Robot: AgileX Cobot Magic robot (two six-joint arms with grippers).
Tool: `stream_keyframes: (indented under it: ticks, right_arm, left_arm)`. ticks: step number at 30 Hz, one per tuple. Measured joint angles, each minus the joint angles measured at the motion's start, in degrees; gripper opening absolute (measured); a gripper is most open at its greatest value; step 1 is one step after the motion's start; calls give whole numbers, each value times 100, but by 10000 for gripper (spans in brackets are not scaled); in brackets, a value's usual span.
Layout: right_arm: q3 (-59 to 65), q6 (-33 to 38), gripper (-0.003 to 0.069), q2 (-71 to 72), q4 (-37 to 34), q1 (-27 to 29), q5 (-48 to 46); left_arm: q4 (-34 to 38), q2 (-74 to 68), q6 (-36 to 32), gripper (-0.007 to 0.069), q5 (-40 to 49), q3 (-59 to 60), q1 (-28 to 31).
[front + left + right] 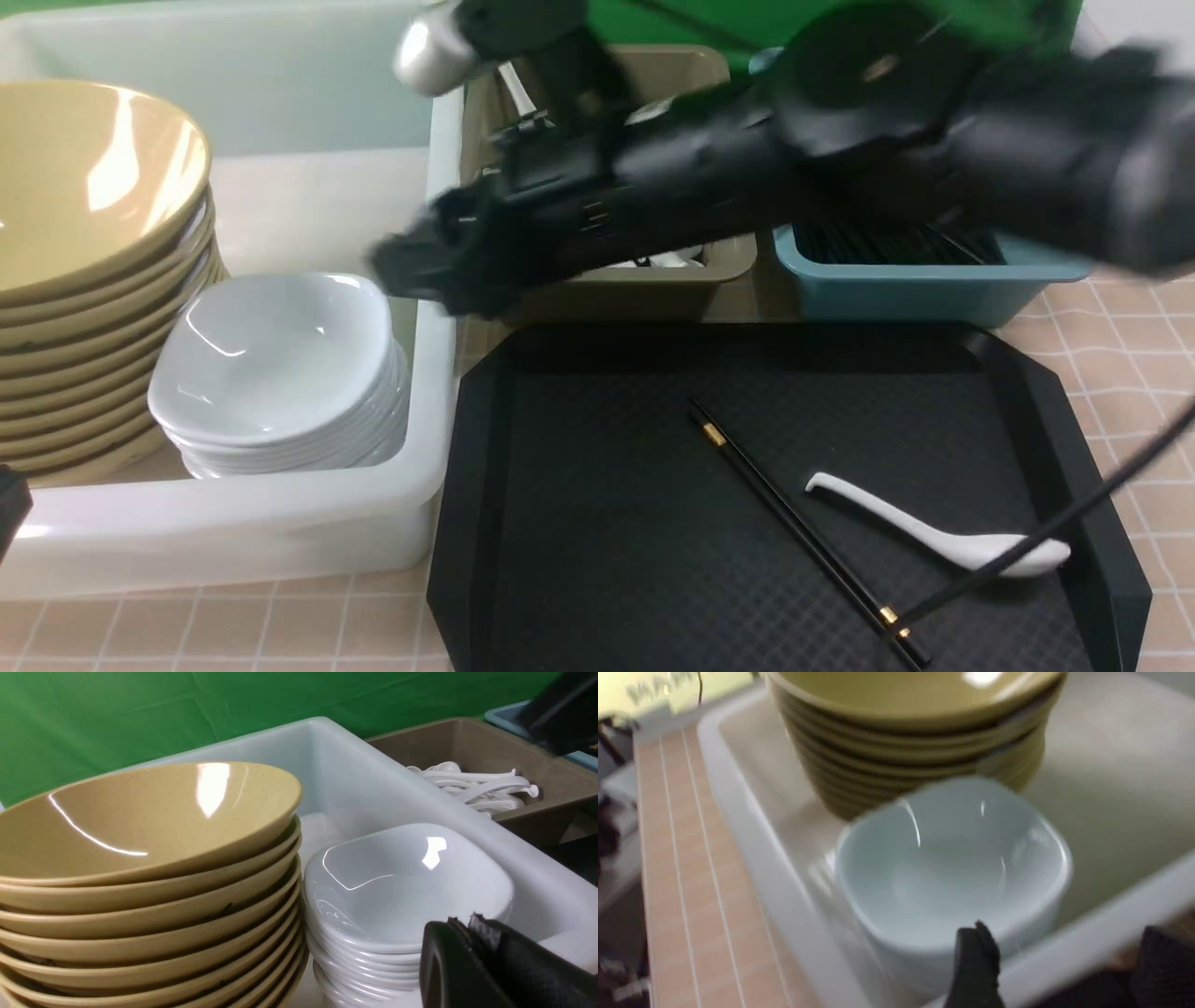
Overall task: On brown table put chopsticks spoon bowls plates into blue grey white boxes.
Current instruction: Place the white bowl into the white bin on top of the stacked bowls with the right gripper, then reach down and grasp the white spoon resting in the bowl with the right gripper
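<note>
A stack of mustard-yellow bowls (84, 187) and a stack of white plates (280, 355) stand side by side in the large white box (233, 541). My right gripper (1069, 963) is open and empty just past the top plate (948, 868), with the box's rim crossing the gap between its fingers. In the front view this gripper (401, 266) hangs over the white box's right wall. My left gripper (462, 926) is shut on nothing, close in front of the plates (402, 882). Black chopsticks (794, 523) and a white spoon (934, 532) lie on the black tray (579, 523).
The grey box (635, 289) behind the tray holds white spoons (481, 788). The blue box (934, 285) beside it holds black chopsticks (887, 243). My right arm spans both boxes. The tiled brown table (1120, 317) shows at the right and along the front edge.
</note>
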State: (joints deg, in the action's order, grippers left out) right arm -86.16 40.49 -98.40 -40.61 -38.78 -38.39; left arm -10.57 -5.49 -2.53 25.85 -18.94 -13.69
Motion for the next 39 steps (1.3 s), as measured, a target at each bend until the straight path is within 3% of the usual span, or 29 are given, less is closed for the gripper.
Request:
stream_keyframes:
  ticks: [2,4,8,14,20,29,36,39]
  right_arm:
    - [37,-1217,481,232,1724,137,-976]
    - [252,-1845,481,308,3109,234,-1801]
    - [1154,-2087,475,286,4101,540,-2447]
    - [2629,-2059,430,280,4222,1230,-1427]
    - [3114,-2553,357,251,4211,1713,-324]
    - [3174,-2675,219,79,3761,1750,-548]
    - [3174,-2794,216,79,3721,1750,-582]
    - [3139,-2899,256,79,3721,1750,-622]
  left_arm:
    - [0,0,0,6,-6,0,0]
    - [0,0,0,6,-18,0,-2]
    - [-7,0,0,6,-108,45,-2]
    - [-231,0,0,6,-371,266,-2]
    - [-336,0,0,6,-485,287,-2]
    - [-336,0,0,6,-496,287,-2]
    - [-336,0,0,6,-496,287,-2]
    - [-336,0,0,6,-496,287,-2]
